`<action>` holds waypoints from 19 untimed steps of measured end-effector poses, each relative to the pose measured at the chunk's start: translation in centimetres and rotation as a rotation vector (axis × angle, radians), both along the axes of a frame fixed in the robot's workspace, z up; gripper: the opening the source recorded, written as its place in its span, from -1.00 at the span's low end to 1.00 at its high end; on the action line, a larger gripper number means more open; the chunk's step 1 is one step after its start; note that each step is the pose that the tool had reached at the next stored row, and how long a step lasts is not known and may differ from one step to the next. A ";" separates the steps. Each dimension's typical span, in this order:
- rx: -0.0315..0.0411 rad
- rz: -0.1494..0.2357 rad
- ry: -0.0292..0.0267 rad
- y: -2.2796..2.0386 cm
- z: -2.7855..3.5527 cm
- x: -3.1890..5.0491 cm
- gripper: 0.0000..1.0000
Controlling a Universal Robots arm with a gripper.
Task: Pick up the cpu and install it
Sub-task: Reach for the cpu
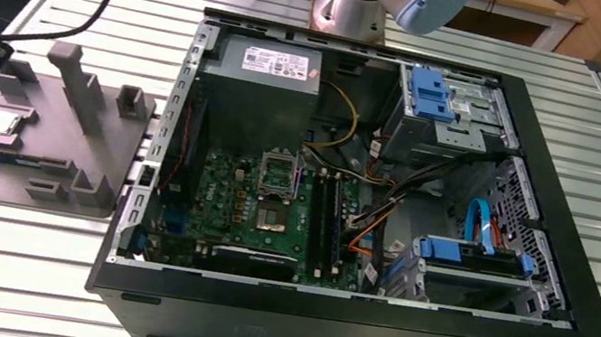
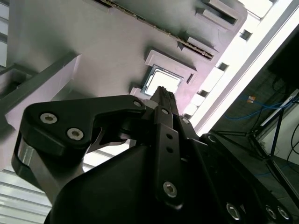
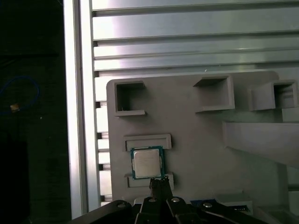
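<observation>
Straight above the chip is open room; low ledges flank two edges, and tall posts stand near.

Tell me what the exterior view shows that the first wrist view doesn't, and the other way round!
The exterior view adds the open computer case, its green board, the grey power box and the arm's base. The first wrist view adds the dark space beside the table, with a blue cable, plus the cpu's green edge up close. Both share the cpu lying in its grey tray, the slatted table, and the claw hovering close by the cpu, holding nothing.
</observation>
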State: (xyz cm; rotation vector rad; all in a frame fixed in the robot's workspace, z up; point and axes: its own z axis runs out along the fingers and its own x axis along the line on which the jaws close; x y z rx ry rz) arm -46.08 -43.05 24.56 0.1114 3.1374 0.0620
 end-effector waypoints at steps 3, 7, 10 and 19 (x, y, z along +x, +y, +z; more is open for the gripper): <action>0.0001 0.000 0.0000 0.00 -0.18 -0.11 -0.80; 0.0000 0.000 -0.0001 0.00 -0.48 -0.35 -0.80; 0.0002 0.000 -0.0002 -0.01 -0.69 -0.48 -0.80; 0.0003 0.001 0.0000 -0.01 -1.57 -0.56 -0.80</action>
